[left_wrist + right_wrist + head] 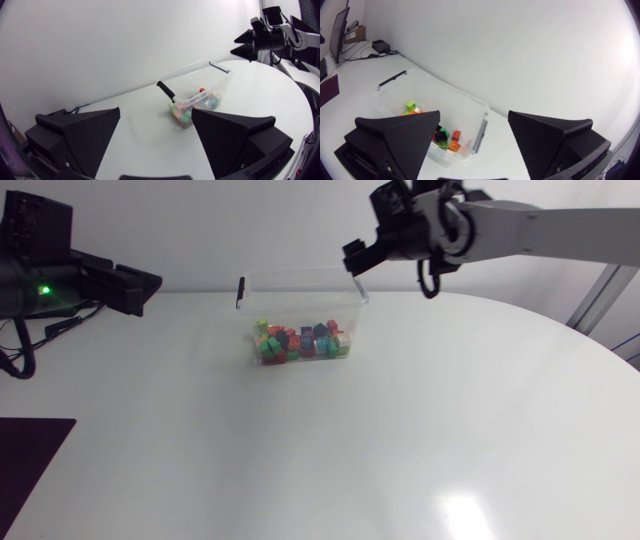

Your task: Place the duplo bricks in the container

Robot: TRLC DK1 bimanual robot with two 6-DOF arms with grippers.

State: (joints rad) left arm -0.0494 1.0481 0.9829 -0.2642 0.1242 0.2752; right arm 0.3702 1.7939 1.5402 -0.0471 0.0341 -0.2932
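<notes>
A clear plastic container (300,290) with black handles stands at the table's far middle, holding several coloured duplo bricks (300,342). My right gripper (362,255) hangs above the container's right rim, open with nothing between its fingers. From the right wrist view the container (465,107) lies below and ahead, bricks (445,137) showing inside. My left gripper (125,288) moves in the air at the far left, open and empty. In the left wrist view the container (210,75) is ahead across the table with bricks (197,107) inside, and my right gripper (247,44) hovers beyond it.
A dark mat (25,470) lies at the table's near left corner. Cables (20,340) trail by the left arm's base. The white tabletop (400,440) stretches wide in front of the container.
</notes>
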